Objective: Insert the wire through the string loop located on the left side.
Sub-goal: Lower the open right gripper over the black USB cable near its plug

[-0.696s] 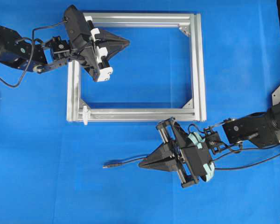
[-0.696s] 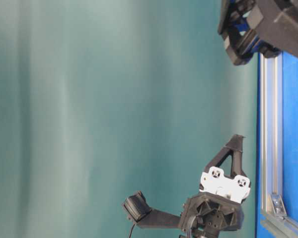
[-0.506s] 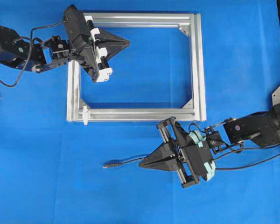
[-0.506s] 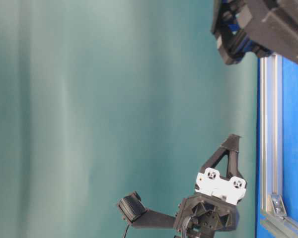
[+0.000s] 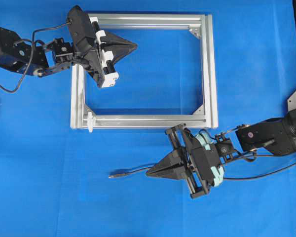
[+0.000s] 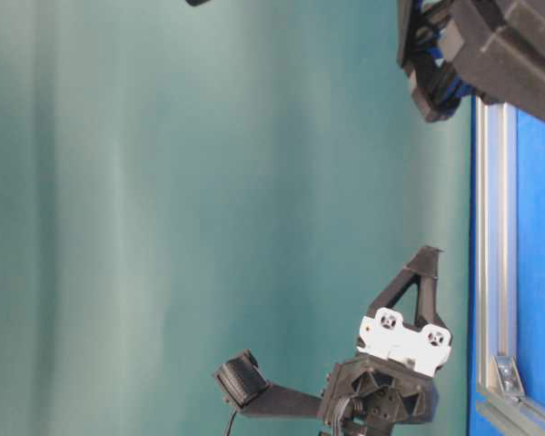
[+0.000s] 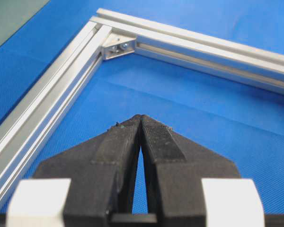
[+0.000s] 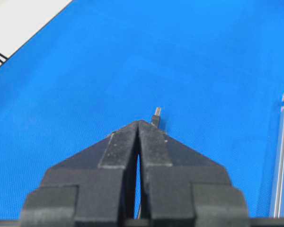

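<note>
I have the right end effector (image 5: 150, 172) low over the blue surface (image 5: 49, 197), its fingers pressed together at the tips. The wire (image 5: 133, 172) runs out from under that tip toward the left of the overhead view, ending in its plug tip (image 5: 114, 174) lying on the cloth. In the right wrist view the plug (image 8: 155, 117) pokes out just past the closed tips, slightly to their right. The fingers do not pinch the wire but merely sit above it.

The left end effector (image 5: 133, 46) hangs inside the aluminium frame (image 5: 209, 74) near its upper left corner, also fully closed and holding nothing; its wrist view shows only bare blue between the frame rails beyond its tip.

The string loop (image 5: 90, 121) sits on the frame's lower left corner, standing across the bottom rail. From the plug it lies up and to the left, well apart. The wire's long axis runs roughly parallel to the bottom rail, so I judge the plug must be carried left and turned toward the loop's opening. The right arm is the nearer one to the wire; the left arm is closer to the loop's side of the frame.
</note>
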